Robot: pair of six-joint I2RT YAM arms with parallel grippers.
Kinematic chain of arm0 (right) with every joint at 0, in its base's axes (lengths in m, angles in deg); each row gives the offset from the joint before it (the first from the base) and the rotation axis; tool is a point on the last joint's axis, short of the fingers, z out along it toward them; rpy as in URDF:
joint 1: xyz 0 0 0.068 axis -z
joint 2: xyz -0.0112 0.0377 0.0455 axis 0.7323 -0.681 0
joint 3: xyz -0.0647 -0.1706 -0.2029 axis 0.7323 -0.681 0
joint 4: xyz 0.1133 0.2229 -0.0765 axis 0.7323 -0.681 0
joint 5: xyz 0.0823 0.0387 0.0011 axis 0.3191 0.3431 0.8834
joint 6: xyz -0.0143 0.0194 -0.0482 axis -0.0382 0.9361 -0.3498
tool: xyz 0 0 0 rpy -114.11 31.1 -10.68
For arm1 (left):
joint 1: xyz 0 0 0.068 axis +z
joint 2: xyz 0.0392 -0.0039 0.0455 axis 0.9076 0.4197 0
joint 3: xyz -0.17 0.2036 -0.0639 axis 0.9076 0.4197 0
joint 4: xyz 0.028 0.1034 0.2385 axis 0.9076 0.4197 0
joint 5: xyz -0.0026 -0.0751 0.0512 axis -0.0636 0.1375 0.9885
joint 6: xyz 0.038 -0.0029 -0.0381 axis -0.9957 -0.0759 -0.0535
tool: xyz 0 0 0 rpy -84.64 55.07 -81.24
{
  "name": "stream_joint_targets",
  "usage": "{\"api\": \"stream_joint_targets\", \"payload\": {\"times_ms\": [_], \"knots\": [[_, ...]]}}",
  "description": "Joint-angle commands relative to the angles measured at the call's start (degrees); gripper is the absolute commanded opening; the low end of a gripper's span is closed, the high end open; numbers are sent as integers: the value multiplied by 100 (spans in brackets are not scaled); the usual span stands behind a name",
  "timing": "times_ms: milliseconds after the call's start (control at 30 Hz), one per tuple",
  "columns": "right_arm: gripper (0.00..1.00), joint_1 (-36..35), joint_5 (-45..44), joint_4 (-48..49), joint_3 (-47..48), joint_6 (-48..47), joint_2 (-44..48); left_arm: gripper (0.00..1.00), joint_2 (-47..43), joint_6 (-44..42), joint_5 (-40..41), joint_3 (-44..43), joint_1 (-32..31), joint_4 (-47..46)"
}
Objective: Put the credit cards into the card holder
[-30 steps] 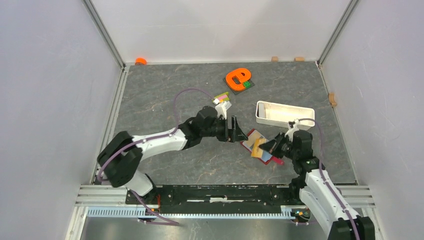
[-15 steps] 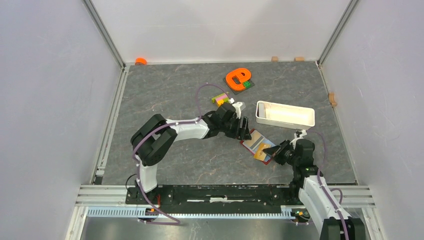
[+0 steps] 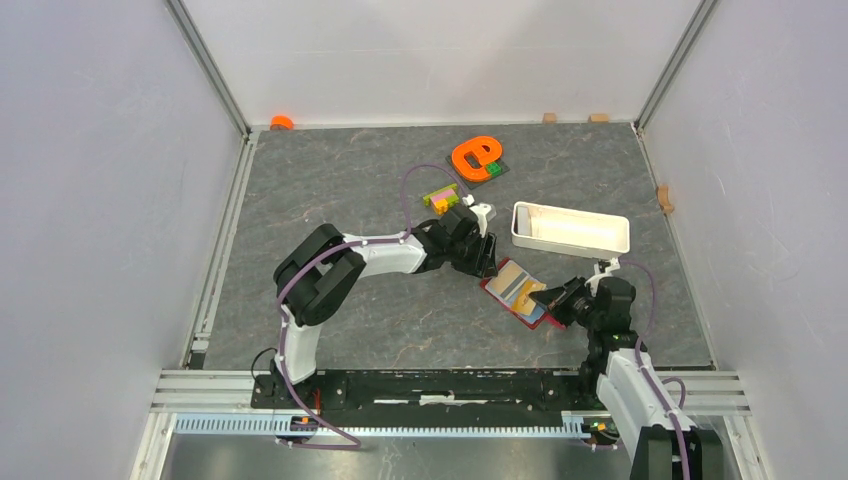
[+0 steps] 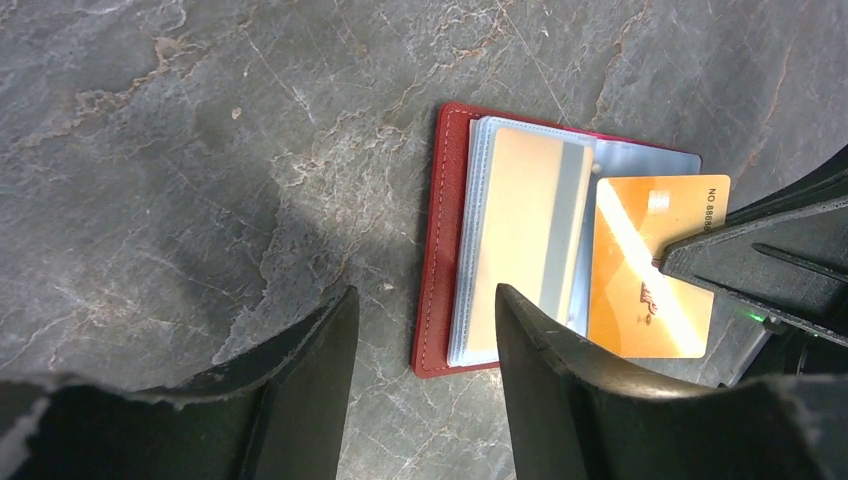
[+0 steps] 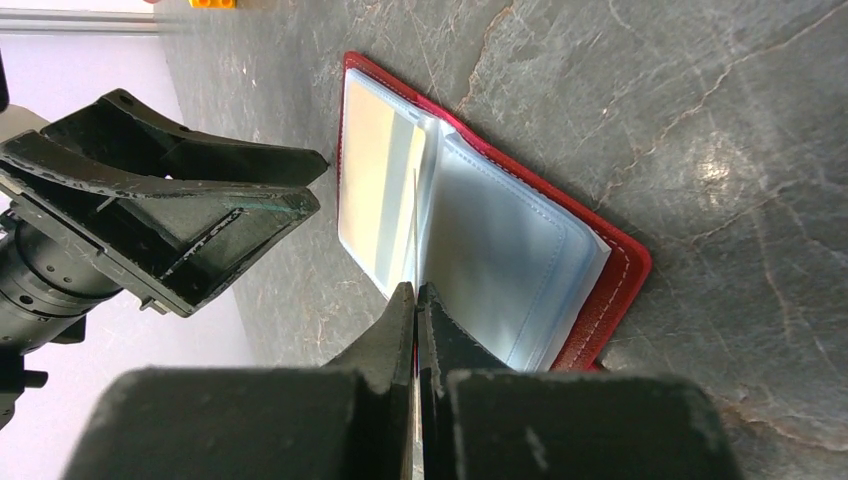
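Card holder (image 3: 513,290) lies open on bench (image 3: 330,200), one tan card (image 4: 525,230) sleeved inside. R jaws pinch orange card (image 4: 650,270) edge-on over holder's centre fold, long axis along fold, prob. next into a sleeve. L jaws part-open, empty, by holder's opposite edge.

White tray (image 3: 566,244) stands just beyond the card holder (image 4: 440,240)

Finding: a robotics lab test cell. The left arm (image 3: 340,262) and right arm (image 3: 630,380) are bolted to an aluminium rail (image 3: 200,385) at the near edge of a grey stone-patterned table (image 3: 320,190). Plain white partition walls (image 3: 100,200) on aluminium corner posts (image 3: 207,65) enclose 3 sides.
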Motion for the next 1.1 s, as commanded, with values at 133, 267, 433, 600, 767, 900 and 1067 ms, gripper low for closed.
{"api": "stream_joint_targets", "payload": {"times_ms": [133,267,433,600,767,900,1067], "knots": [[0,54,148,574,-188,-64,-344,58,136,-331,65,-194,-8,21],[0,66,205,842,-297,-39,-523,57,146,-305,21,-194,-8,12],[0,105,186,1114,-385,-5,-700,55,215,-305,-49,-194,-8,7],[0,149,233,1375,-440,36,-962,54,233,-319,-65,-187,-8,9],[0,170,186,1606,-569,103,-1158,52,243,-297,-76,-186,-8,5],[0,168,177,1799,-747,233,-1299,51,230,-265,-104,-176,-8,2],[0,168,21,1514,-944,340,-1057,51,215,-242,-111,-151,-8,-4]]}}
